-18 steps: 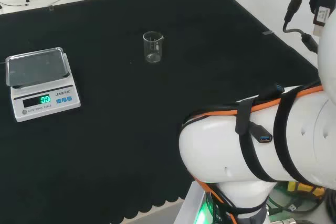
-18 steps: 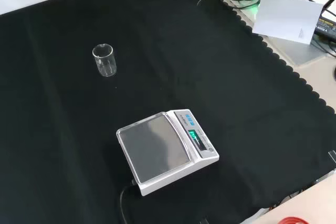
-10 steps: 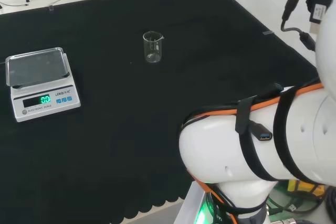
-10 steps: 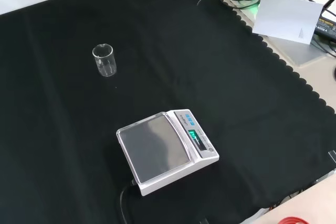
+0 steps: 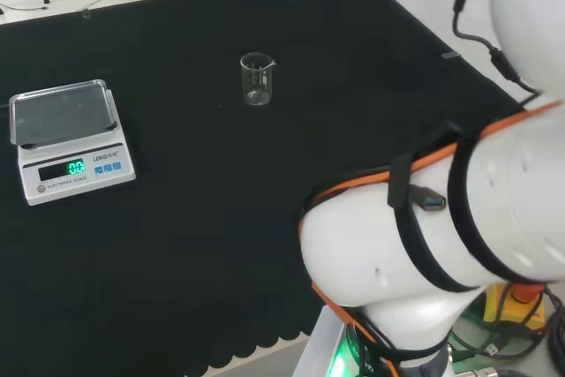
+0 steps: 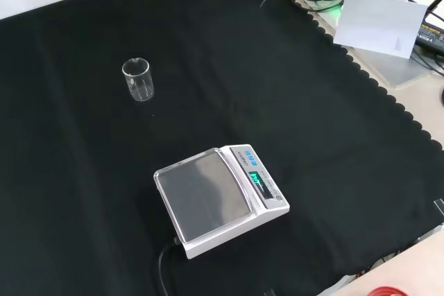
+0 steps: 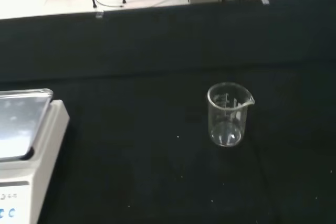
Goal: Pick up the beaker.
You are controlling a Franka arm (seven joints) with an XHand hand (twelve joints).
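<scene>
I see the little glass beaker (image 7: 228,114) standing alone on the black cloth (image 6: 277,88), easy to reach. I cannot tell how my hand is set.

A black-cloth bench (image 6: 312,102) bears an upright clear beaker (image 6: 137,79) and, well apart, a white scale (image 6: 218,199)

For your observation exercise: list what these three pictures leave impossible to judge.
- Scale, wrist view: cut off by the picture's edge.
- Beaker, front view: clear glass, too small to tell whether it holds anything.
- Black cloth, head view: near right part hidden behind the arm's white links.
</scene>
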